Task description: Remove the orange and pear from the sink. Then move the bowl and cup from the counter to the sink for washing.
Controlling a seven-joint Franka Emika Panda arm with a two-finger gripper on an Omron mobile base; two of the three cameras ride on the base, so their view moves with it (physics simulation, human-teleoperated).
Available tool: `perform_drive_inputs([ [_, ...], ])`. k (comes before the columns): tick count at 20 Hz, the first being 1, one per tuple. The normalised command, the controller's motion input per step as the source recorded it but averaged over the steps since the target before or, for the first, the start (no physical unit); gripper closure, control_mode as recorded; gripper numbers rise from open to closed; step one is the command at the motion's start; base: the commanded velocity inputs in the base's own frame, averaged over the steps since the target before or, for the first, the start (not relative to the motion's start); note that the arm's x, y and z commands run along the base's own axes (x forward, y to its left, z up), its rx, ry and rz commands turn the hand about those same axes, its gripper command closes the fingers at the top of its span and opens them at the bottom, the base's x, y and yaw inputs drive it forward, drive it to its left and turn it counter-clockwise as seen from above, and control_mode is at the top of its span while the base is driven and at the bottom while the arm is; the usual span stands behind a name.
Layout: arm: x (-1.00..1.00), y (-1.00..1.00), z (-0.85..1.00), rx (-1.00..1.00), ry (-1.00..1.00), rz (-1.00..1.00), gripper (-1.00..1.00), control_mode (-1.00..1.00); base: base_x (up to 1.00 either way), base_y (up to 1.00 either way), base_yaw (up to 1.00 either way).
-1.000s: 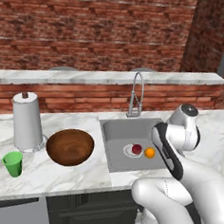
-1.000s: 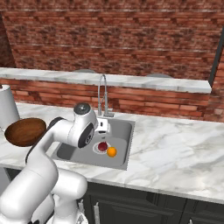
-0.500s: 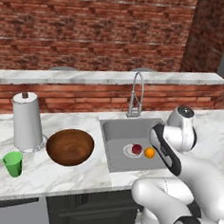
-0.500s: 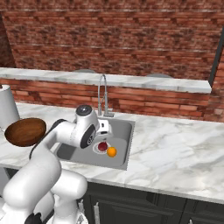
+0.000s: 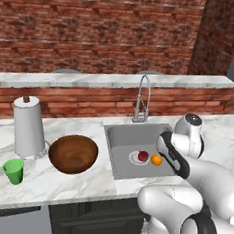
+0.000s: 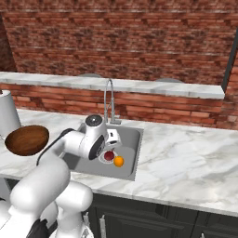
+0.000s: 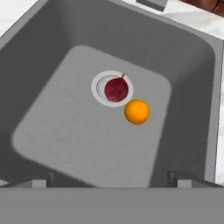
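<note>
Item, my end effector (image 7: 112,180): fingers spread wide, empty, poised above the sink (image 7: 52,131). Item, orange (image 7: 137,111) close beside the pear (image 7: 116,89) on the drain; risk judged: closing on one nudges the other, and either may roll. Beyond, tap (image 5: 142,97) near my path; bowl (image 5: 73,153) and cup (image 5: 13,171) wait on the bench (image 5: 59,184) beside a paper towel roll (image 5: 28,127).

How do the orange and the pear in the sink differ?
The orange is bright orange and evenly round; the pear is dark red with a stem. The pear sits on the white-rimmed drain; the orange lies beside it on the bare sink floor. Both are similar in size.
</note>
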Motion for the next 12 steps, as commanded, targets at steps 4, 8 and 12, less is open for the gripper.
perform_drive_inputs([
  [4,0.12,0.0,-0.16,-0.04,0.0,0.08,-1.0,-1.0,0.0,0.0,0.0],
  [8,0.16,-0.04,-0.12,-0.06,0.0,0.03,-1.0,-1.0,0.0,0.0,0.0],
  [12,0.16,-0.01,-0.12,-0.09,0.0,0.0,-1.0,-1.0,0.0,0.0,0.0],
])
